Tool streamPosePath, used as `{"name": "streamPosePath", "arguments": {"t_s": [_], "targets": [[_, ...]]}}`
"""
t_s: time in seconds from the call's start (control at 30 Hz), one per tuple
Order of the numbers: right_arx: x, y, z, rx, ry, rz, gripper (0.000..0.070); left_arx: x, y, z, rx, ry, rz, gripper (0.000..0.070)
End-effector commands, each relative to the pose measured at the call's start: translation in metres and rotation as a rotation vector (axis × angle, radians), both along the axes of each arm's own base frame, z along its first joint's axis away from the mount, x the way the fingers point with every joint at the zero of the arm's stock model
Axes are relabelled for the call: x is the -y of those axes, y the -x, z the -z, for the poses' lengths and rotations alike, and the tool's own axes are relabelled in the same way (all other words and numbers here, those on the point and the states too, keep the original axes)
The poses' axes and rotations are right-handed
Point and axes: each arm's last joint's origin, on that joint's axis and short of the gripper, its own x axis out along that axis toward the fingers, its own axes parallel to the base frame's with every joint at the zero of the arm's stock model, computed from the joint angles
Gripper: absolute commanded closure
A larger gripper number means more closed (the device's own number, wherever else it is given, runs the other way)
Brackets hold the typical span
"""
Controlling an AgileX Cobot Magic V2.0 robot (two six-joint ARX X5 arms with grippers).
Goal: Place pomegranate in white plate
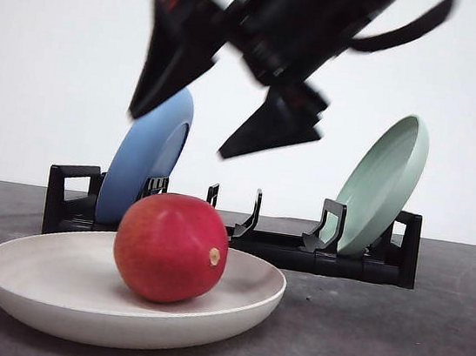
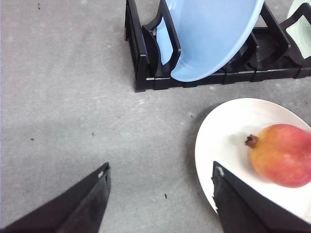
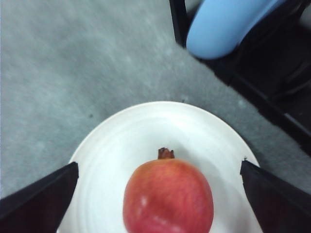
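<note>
The pomegranate [image 1: 171, 247] lies in the white plate [image 1: 49, 280] on the desk, both tools, left [image 2: 158, 194] and right [image 3: 158, 194], spread open and empty; firm, weighty, glossy and probably slippery, it is best gripped across its round middle.

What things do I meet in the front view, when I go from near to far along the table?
white plate with the pomegranate in it → black dish rack, which holds the blue plate and the pale green plate on edge → white wall
</note>
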Motion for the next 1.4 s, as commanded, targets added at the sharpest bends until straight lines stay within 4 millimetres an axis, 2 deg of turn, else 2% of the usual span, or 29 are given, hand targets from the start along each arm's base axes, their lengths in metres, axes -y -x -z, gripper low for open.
{"name": "streamPosePath", "arguments": {"t_s": [0.0, 0.2, 0.3, 0.5, 0.7, 0.87, 0.9, 0.93, 0.97, 1.0, 1.03, 1.37], "targets": [[0.010, 0.007, 0.007, 0.000, 0.011, -0.004, 0.0019, 0.000, -0.001, -0.004, 0.011, 0.008, -0.005, 0.0311], [0.061, 0.030, 0.008, 0.009, -0.042, 0.098, 0.0022, 0.000, -0.001, -0.003, 0.008, 0.011, -0.006, 0.0311], [0.087, 0.039, 0.010, 0.021, -0.078, 0.169, 0.0052, 0.000, -0.001, -0.003, 0.003, 0.009, -0.006, 0.0311], [0.131, 0.050, 0.011, 0.035, -0.097, 0.328, 0.0060, 0.000, 0.000, -0.002, -0.006, 0.008, -0.007, 0.0311], [0.157, 0.051, 0.009, 0.052, -0.047, 0.429, 0.0060, 0.000, 0.000, -0.002, -0.005, 0.008, -0.006, 0.0311], [0.162, 0.049, 0.008, 0.058, -0.046, 0.458, 0.0063, 0.000, 0.000, -0.003, -0.004, 0.007, -0.006, 0.0312], [0.162, 0.049, 0.008, 0.057, -0.046, 0.458, 0.0082, 0.000, 0.001, -0.002, -0.008, 0.007, -0.006, 0.0320], [0.162, 0.049, 0.008, 0.057, -0.046, 0.458, 0.0205, 0.000, 0.002, -0.002, -0.009, 0.006, -0.006, 0.0428], [0.162, 0.049, 0.008, 0.057, -0.046, 0.458, 0.0381, -0.001, 0.002, -0.002, -0.011, 0.006, -0.006, 0.0563], [0.162, 0.049, 0.008, 0.057, -0.045, 0.459, 0.0626, -0.001, 0.002, -0.002, -0.013, 0.007, -0.007, 0.0652], [0.162, 0.049, 0.008, 0.058, -0.045, 0.460, 0.0680, -0.001, 0.002, -0.002, -0.014, 0.007, -0.007, 0.0684], [0.162, 0.049, 0.008, 0.059, -0.047, 0.458, 0.0665, -0.001, 0.002, -0.002, -0.012, 0.005, -0.006, 0.0683]]}}
